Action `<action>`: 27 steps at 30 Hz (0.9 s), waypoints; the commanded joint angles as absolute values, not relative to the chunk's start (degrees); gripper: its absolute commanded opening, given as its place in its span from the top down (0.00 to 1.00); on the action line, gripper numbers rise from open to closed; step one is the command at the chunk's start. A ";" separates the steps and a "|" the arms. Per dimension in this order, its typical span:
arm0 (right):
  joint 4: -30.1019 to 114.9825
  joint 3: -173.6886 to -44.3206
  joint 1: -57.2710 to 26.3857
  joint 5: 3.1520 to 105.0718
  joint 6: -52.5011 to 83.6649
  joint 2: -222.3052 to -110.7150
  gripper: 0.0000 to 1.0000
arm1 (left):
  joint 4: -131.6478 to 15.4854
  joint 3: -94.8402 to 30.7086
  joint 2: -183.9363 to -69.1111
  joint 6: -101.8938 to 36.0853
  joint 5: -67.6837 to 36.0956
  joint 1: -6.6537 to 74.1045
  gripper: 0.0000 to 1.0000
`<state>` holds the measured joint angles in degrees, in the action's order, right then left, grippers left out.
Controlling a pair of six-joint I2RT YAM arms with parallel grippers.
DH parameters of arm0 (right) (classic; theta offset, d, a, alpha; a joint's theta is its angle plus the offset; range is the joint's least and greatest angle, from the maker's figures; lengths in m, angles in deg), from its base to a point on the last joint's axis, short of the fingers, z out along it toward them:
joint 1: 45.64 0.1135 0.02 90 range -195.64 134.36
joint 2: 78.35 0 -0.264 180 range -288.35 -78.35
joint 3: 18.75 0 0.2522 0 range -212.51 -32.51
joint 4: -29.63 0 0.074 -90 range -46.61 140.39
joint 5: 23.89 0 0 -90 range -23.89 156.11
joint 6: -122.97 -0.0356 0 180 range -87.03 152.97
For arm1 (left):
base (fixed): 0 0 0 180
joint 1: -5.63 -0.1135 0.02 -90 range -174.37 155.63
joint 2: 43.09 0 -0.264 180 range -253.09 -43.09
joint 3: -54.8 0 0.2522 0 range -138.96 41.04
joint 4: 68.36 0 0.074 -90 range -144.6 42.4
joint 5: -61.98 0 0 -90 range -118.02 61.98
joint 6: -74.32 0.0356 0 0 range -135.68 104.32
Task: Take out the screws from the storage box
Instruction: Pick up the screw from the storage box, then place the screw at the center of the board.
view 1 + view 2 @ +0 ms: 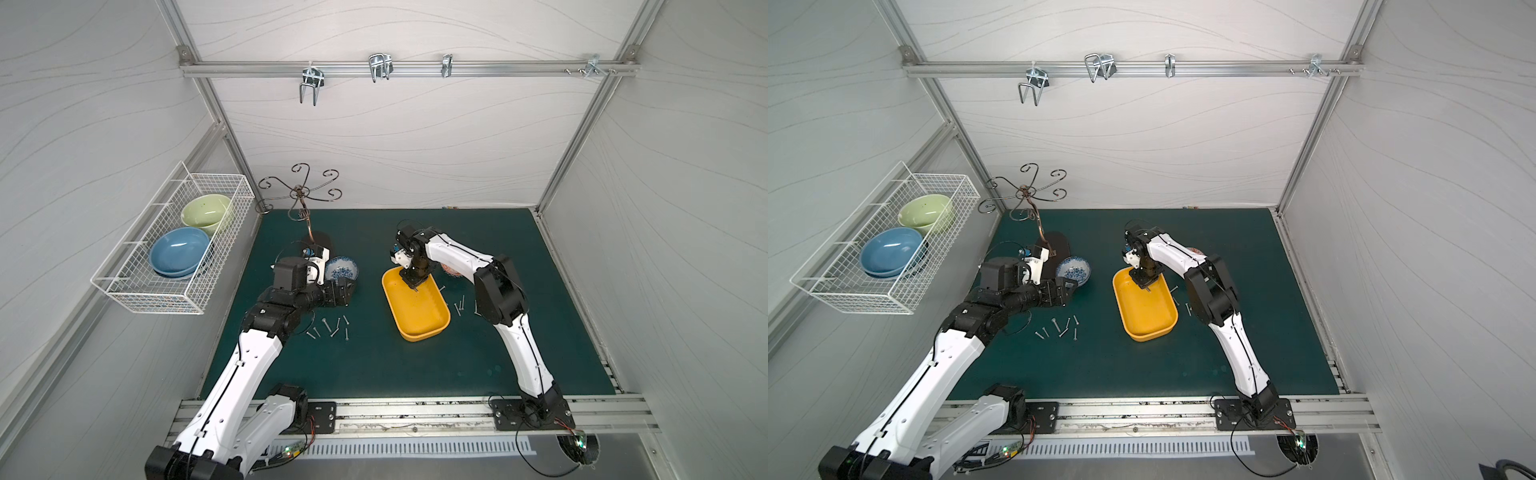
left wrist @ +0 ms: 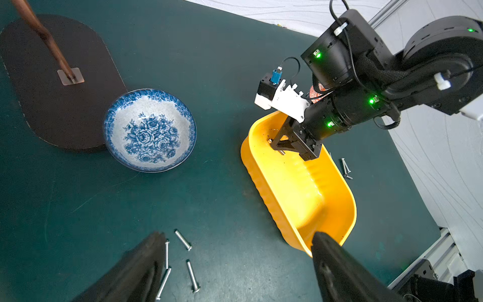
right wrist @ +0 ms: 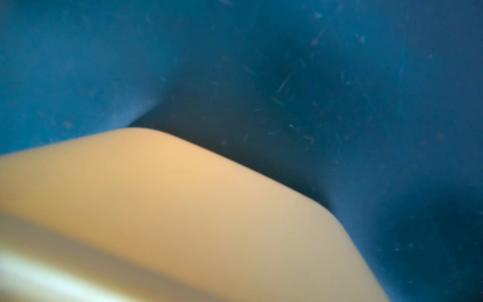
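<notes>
Right pincer (image 2: 280,147) is down in the far end of the storage box (image 1: 419,320), just right of centre in both top views. It is pressed together, apparently pinching 1 screw (image 2: 269,141); tiny at that range, so not certain. Rest of the box looks bare. Left pincer (image 2: 239,235) is spread, parked over the left-of-centre screws (image 1: 330,327) on the bench (image 1: 374,365), likely to keep clear. 2nd screw cluster (image 1: 460,307) lies right of the box.
</notes>
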<state>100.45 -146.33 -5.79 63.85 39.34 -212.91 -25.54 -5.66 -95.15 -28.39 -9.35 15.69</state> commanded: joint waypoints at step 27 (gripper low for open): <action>97.43 -111.03 -20.68 65.03 27.29 -178.54 1.00 | -36.36 0.42 -94.94 -28.40 -6.52 15.47 0.11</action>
<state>98.68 -112.63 -20.80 66.08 29.44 -179.73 -32.03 0.31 -94.99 -28.61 -7.36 15.69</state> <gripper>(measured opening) 0.065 0.891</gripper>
